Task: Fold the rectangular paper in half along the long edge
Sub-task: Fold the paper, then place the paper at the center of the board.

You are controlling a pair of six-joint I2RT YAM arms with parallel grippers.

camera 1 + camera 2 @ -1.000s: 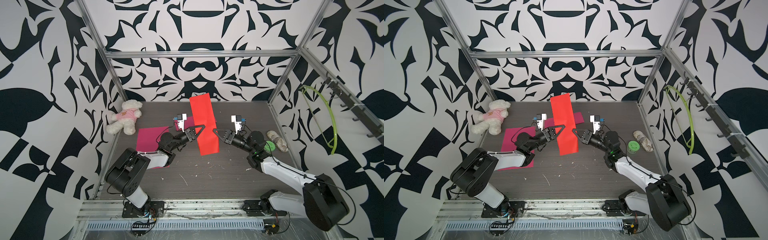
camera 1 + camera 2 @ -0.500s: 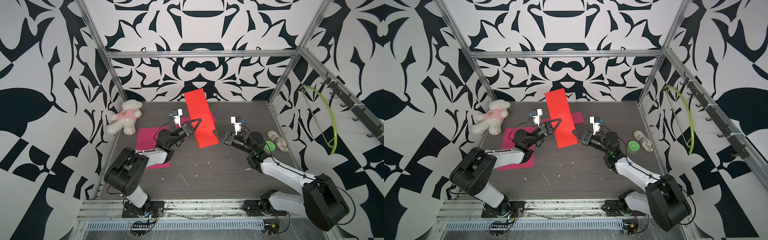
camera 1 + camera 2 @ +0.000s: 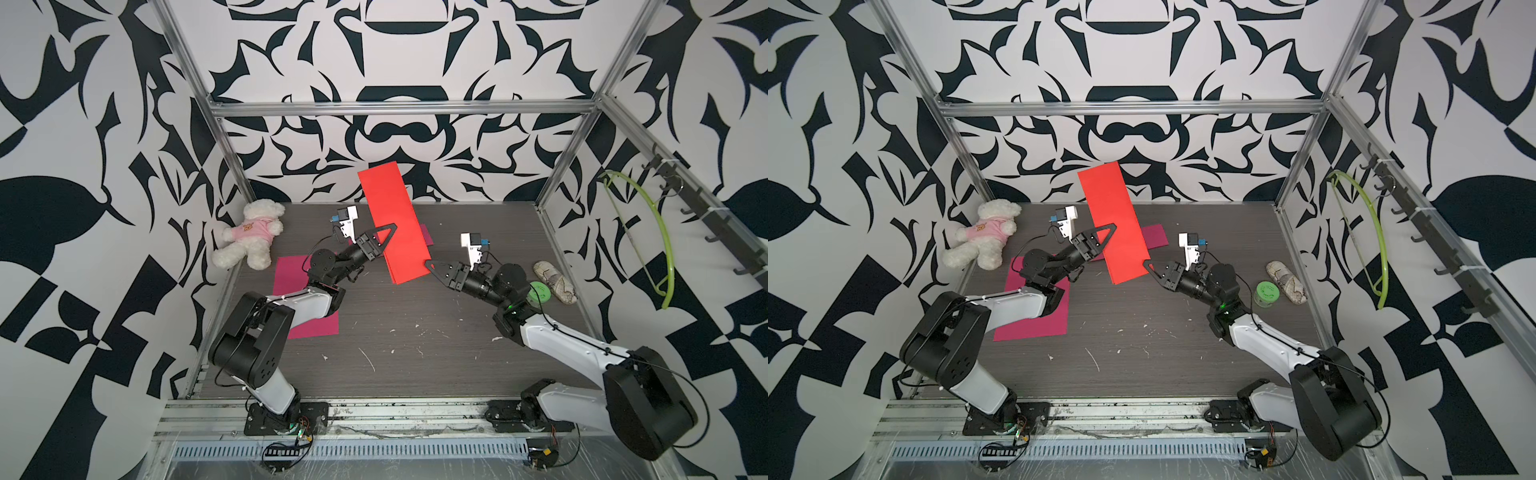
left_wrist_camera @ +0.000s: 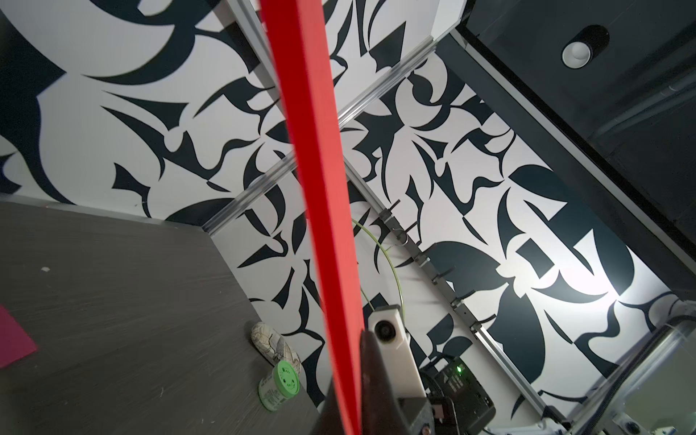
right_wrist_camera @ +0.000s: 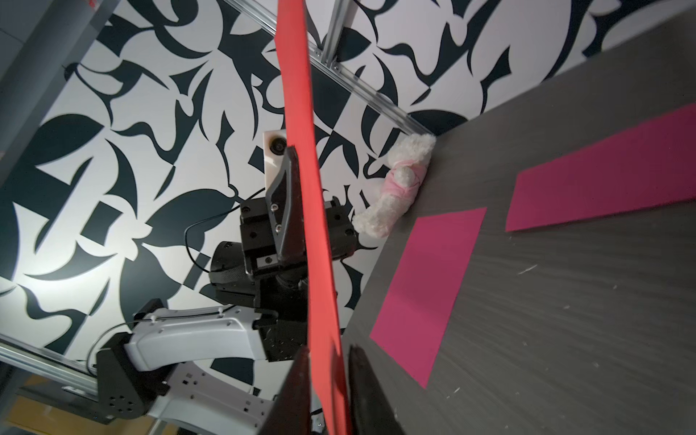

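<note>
Red paper is up in the air over the back middle of the table. It touches the table nowhere in both top views. It's a long narrow strip standing nearly upright, with the top end leaning toward the table's back wall and the lower end hanging above the table's centre.

Left gripper is clamped shut on the paper's long left edge, about halfway up. This shows in both top views. In the left wrist view the paper runs straight out from between the closed fingers.

Right gripper sits at the paper's lower right corner, also seen in a top view. In the right wrist view its fingers are a little apart, with the paper edge between them. A thin gap shows on one side. Can't tell if that corner is still pinched.

Other stuff:
- A pink sheet lies flat on the table's left side, partly under the left arm.
- A second pink sheet lies flat toward the table's back, mostly hidden behind the red paper.
- A teddy bear is at the table's back left corner.
- A green-lidded jar is near the table's right edge, just beside a pale patterned lump. Can't tell what the lump is.
- White scraps are scattered on the table's front half.
</note>
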